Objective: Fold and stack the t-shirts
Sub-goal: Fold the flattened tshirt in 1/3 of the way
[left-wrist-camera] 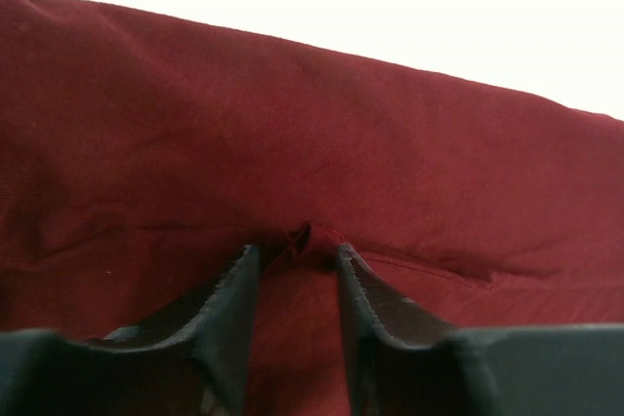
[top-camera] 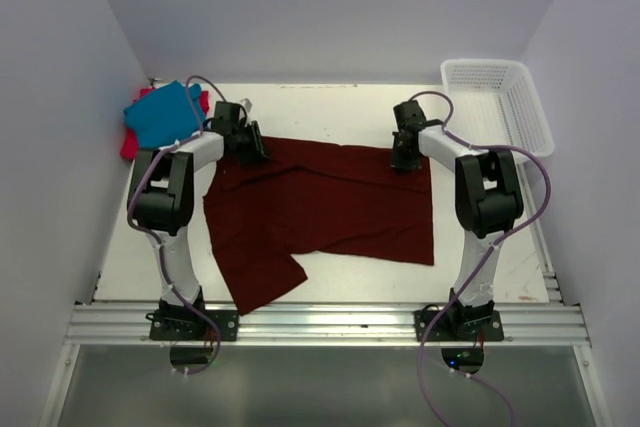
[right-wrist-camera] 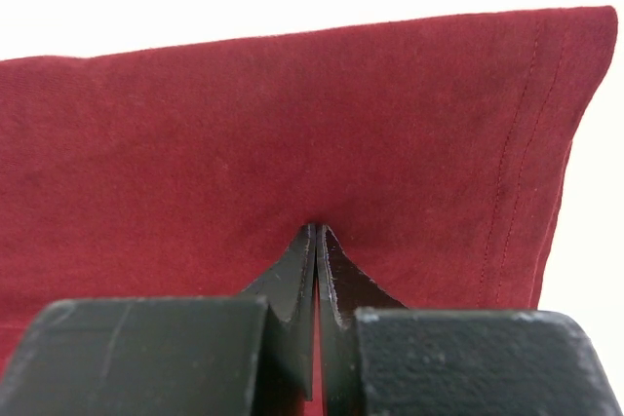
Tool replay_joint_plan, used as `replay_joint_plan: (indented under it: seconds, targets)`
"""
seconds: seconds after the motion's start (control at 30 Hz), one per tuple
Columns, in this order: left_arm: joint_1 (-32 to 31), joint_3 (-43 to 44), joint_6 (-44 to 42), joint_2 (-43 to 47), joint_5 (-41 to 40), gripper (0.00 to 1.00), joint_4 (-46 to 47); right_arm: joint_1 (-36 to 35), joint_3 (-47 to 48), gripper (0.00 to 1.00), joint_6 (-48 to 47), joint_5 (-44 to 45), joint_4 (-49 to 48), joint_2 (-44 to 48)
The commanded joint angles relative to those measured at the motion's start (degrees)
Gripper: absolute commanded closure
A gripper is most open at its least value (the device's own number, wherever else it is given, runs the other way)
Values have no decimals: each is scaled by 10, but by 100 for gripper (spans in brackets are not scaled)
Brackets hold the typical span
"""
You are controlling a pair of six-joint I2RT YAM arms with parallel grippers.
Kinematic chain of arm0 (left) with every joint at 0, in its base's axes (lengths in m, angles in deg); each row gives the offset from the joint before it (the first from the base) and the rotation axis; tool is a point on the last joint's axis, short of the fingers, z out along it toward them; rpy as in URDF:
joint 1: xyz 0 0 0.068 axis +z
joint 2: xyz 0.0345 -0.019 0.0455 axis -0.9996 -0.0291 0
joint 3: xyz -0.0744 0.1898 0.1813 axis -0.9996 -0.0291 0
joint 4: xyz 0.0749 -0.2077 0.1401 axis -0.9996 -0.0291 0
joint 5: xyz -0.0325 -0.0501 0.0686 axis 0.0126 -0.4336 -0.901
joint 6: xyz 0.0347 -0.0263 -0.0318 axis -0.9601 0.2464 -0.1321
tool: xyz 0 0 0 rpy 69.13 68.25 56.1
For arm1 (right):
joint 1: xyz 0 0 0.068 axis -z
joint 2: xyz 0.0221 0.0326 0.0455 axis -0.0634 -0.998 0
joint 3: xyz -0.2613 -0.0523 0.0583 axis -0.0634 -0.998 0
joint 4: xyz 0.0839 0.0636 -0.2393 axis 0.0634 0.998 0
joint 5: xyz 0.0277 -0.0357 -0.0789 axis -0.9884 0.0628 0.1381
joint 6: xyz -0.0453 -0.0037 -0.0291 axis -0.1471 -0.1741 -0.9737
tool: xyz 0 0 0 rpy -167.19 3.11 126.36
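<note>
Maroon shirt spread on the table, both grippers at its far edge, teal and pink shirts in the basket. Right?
Not quite. The teal shirt and pink shirt lie on the table at its far-left corner, not in the basket. The top view shows it; the rest holds.

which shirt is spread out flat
The dark maroon t-shirt, laid open across the table; the teal t-shirt and red-pink t-shirt sit bunched in the far left corner.

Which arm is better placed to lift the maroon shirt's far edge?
Right. The right gripper is shut on the far edge of the maroon shirt; the left gripper is still closing there.
</note>
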Motion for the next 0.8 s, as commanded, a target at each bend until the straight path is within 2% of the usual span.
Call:
replay_joint_plan:
  seconds: [0.0, 0.3, 0.77]
  targets:
    - [-6, 17, -16, -9, 8, 63, -2, -3, -8, 100, -6, 13, -9, 35]
    - [-9, 16, -15, -13, 19, 99, 5, -3, -12, 100, -7, 17, -9, 38]
    - [-40, -43, -7, 90, -14, 100, -19, -4, -16, 100, -7, 12, -11, 40]
